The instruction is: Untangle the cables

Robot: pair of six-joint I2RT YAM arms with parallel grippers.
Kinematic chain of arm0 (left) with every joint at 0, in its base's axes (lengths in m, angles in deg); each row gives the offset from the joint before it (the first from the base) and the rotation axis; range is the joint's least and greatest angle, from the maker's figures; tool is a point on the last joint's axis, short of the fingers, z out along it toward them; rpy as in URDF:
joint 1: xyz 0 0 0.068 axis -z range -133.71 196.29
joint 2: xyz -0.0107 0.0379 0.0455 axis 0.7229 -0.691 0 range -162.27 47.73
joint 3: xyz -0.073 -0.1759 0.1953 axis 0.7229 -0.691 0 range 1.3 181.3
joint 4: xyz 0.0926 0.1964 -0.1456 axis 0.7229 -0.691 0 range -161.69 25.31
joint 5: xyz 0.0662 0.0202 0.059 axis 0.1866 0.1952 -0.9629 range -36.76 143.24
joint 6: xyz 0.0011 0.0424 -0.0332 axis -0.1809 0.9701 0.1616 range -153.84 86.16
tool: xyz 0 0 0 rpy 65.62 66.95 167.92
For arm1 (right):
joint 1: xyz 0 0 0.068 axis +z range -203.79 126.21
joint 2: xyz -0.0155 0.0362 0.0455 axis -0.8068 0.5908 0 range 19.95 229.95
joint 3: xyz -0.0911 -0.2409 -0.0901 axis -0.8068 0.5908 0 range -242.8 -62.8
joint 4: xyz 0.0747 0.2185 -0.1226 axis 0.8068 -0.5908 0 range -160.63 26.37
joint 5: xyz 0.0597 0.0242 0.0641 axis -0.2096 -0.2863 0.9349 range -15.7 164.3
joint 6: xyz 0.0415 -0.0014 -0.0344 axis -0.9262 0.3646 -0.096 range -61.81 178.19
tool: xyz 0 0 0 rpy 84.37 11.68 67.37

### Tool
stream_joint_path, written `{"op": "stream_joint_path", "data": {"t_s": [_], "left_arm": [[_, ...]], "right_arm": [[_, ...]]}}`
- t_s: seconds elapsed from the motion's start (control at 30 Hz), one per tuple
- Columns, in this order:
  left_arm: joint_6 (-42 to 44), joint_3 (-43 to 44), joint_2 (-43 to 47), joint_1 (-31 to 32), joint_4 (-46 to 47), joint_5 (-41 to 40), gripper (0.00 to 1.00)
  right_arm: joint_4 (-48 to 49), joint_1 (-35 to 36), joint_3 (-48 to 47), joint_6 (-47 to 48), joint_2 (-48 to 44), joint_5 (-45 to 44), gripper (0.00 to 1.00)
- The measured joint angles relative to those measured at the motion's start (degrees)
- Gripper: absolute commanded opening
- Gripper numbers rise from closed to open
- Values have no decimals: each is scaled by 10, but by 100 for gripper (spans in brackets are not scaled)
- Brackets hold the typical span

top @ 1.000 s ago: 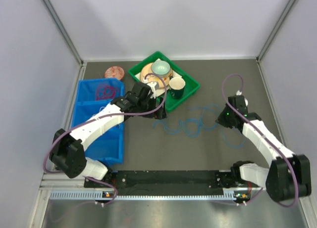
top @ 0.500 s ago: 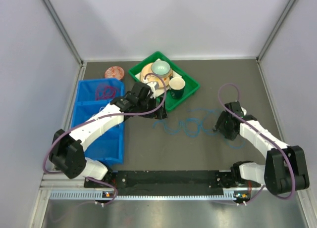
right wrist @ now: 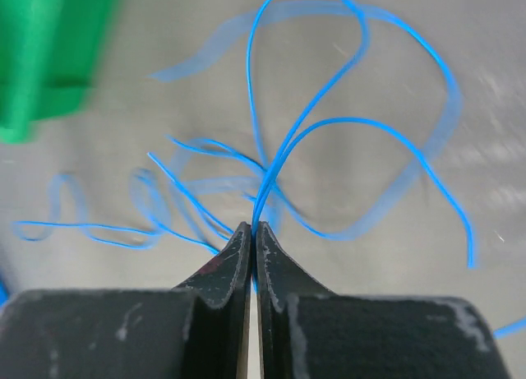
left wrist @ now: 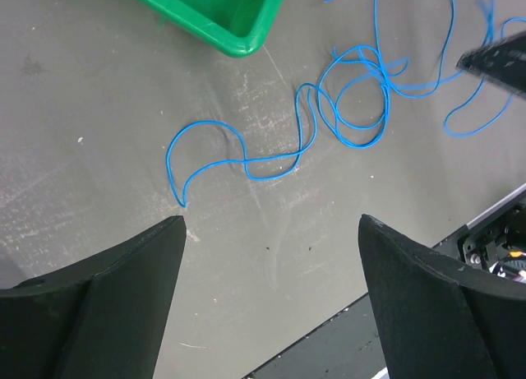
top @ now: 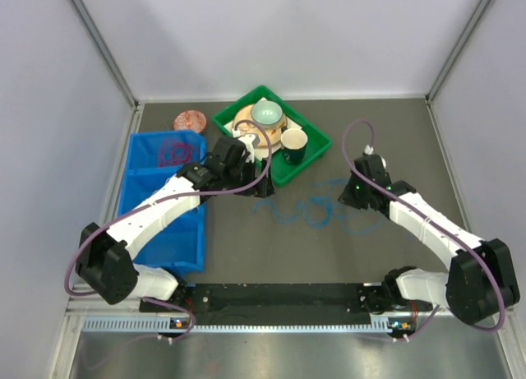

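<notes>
Right wrist view: the right gripper [right wrist: 253,231] is pinched shut on a doubled strand of the blue cable [right wrist: 329,124], which arcs up from its tips.
Change: a second ago this gripper hung nearer the counter's right edge; it has since swung in toward the middle, opened and clamped down.
Meaning: probably the start of a pull to draw the loops apart.
Blue cable: sprawls in loops mid-counter, on the near side of the green tray [top: 312,159].
Left gripper [left wrist: 269,227]: jaws spread wide, holding nothing, above the cable's left end.
Red cable [top: 171,151]: lies in the blue bin [top: 177,246] by the left edge.
Writing: none legible.
</notes>
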Motion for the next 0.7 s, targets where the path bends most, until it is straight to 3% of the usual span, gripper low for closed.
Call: {"op": "stream_joint_path", "data": {"t_s": [0.03, 0.1, 0.3, 0.33, 0.43, 0.7], "left_arm": [[-1, -1, 0, 0, 0, -2, 91], [-6, -2, 0, 0, 0, -7, 91], [-21, -10, 0, 0, 4, -12, 91], [-23, -11, 0, 0, 4, -12, 85], [-30, -11, 0, 0, 4, -13, 83], [-57, -5, -14, 21, -5, -58, 92]], "right_arm": [[5, 10, -14, 2, 4, 0, 0], [19, 31, -39, 7, 25, -2, 20], [31, 112, -97, 36, 145, 20, 57], [30, 117, -102, 39, 157, 24, 59], [19, 119, -104, 45, 160, 23, 62], [-15, 94, -111, 51, 73, -7, 87]]}}
